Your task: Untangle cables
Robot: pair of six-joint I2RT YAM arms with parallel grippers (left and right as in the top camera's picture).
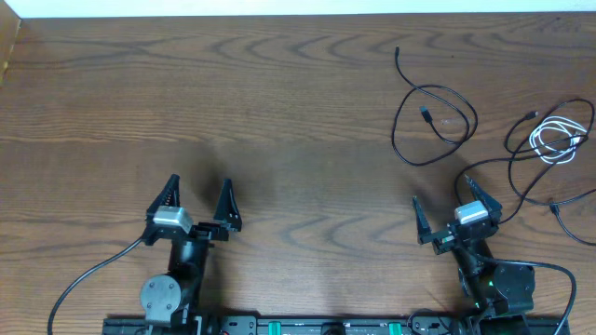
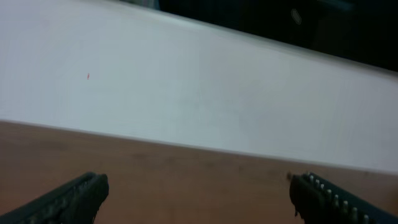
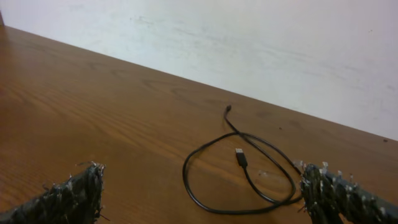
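Both arms sit folded low at the near edge of the wooden table (image 1: 298,112), their wrists pointing towards the far edge. The right gripper (image 1: 442,189) hovers over bare wood with its jaws spread wide and nothing between them, its hand turned a little so that the right finger reaches farther forward than the left. The cables all lie beyond and to the right of the right gripper. A long black cable (image 3: 240,157) forms one loose loop just ahead of it, with a small plug resting inside the loop and the other end trailing away towards the far edge. Farther right of the right gripper, a short white cable (image 1: 557,140) is bunched in a small coil, and more black cables (image 1: 556,210) cross over and under it. One strand runs back until it lies just beside the gripper's right finger; whether they touch cannot be told. The left gripper (image 1: 199,182) is well to the left of the right gripper, equally released and empty. Its wrist camera shows only bare wood and a pale wall (image 2: 186,81) between the two dark fingers.
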